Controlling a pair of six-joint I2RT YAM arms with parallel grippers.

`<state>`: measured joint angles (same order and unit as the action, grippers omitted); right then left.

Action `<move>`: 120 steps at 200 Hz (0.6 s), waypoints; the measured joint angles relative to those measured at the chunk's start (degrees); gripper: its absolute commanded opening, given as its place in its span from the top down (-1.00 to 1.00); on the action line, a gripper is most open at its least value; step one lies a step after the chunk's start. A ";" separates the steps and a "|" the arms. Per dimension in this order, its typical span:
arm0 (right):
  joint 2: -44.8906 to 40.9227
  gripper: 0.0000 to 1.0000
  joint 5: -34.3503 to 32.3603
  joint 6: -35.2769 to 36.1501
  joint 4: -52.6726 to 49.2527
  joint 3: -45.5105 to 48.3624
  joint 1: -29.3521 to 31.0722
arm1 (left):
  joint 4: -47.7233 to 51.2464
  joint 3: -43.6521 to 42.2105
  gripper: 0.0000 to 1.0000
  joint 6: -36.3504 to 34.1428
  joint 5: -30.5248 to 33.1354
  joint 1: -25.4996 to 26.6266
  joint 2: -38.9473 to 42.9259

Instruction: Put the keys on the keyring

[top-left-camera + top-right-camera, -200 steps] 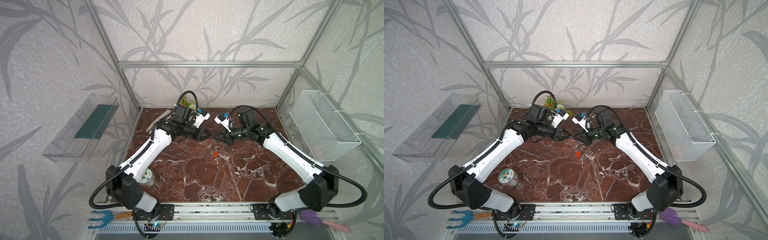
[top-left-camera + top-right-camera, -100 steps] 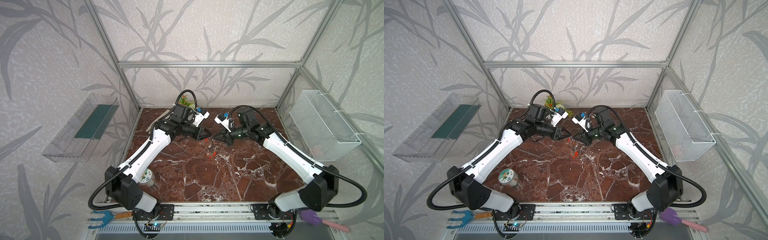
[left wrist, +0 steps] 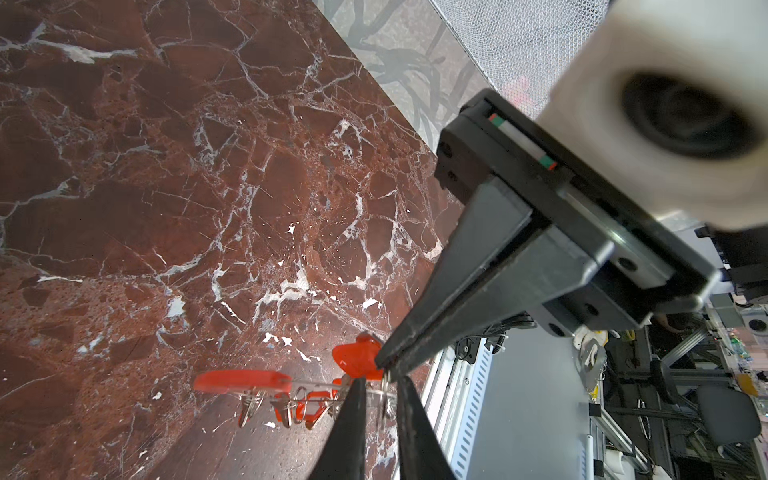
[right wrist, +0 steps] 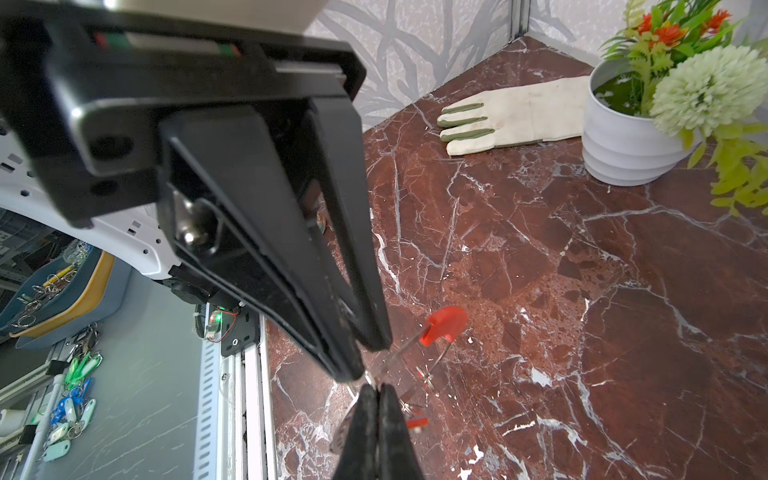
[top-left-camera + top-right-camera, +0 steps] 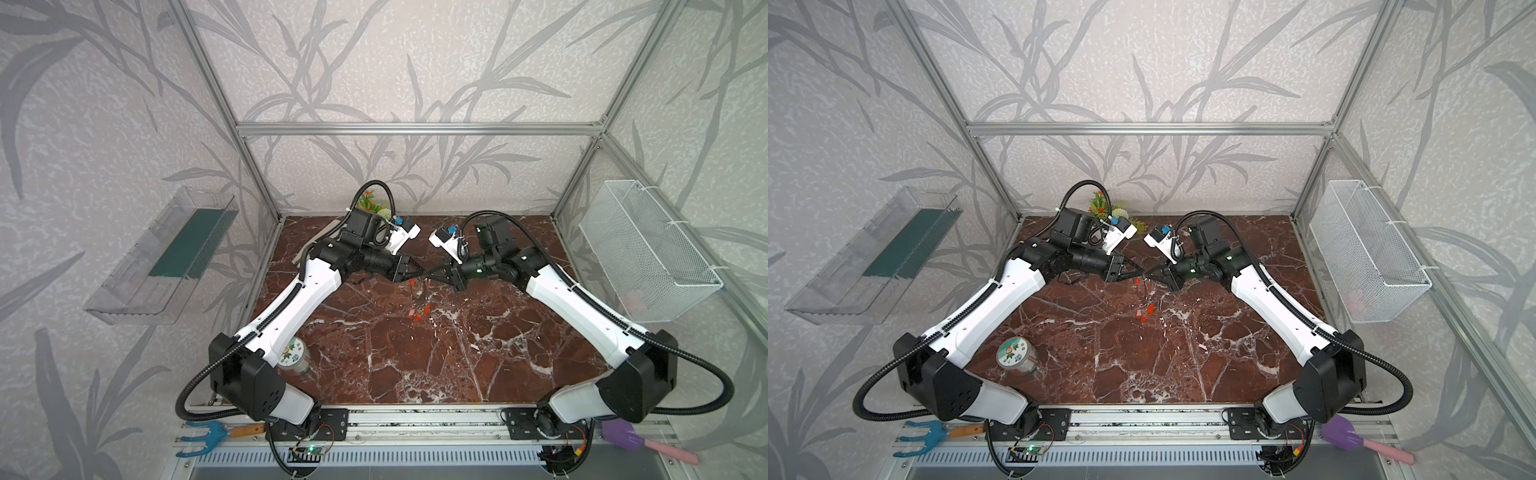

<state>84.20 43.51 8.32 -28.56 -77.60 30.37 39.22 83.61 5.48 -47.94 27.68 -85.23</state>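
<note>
Though keys' (image 3: 286,409) labels illegible, right claw (image 4: 377,392) shut, left claw (image 3: 380,388) barely agape, at keyring (image 3: 237,380).

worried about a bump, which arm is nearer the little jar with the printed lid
Left. The left arm passes right beside the jar, its white link partly over it in a top view. The right arm is far across the table.

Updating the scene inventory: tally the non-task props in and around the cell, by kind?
Flower pot: 1
Glove: 1
Jar: 1
Garden tools: 2, blue hand fork and purple trowel
Wall bins: 2, wire basket and clear tray
Total: 7
</note>
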 measured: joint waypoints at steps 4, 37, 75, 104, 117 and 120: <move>0.00 1.00 0.00 0.02 0.00 0.00 0.00 | 0.13 0.00 0.66 -0.13 0.00 0.04 -0.04; 0.00 1.00 0.00 0.00 0.00 0.00 0.00 | 1.36 0.02 0.73 -1.03 0.02 0.63 -0.46; 0.02 1.00 0.02 -0.13 -0.02 0.00 -0.04 | 2.71 0.90 0.85 -1.81 0.52 1.25 -1.27; 0.02 1.00 0.00 -0.13 0.04 0.00 -0.11 | 3.04 1.31 0.83 -1.92 1.25 1.40 -1.44; 0.02 1.00 0.00 -0.11 0.02 0.02 -0.11 | 3.08 1.33 0.80 -1.90 1.49 1.46 -1.44; 0.02 1.00 -0.02 -0.11 0.04 0.07 -0.11 | 3.08 1.33 0.80 -1.90 1.57 1.46 -1.44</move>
<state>84.23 43.48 8.21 -28.51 -77.54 30.26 42.30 84.95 3.57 -46.37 29.15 -86.67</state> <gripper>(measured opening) 0.046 0.092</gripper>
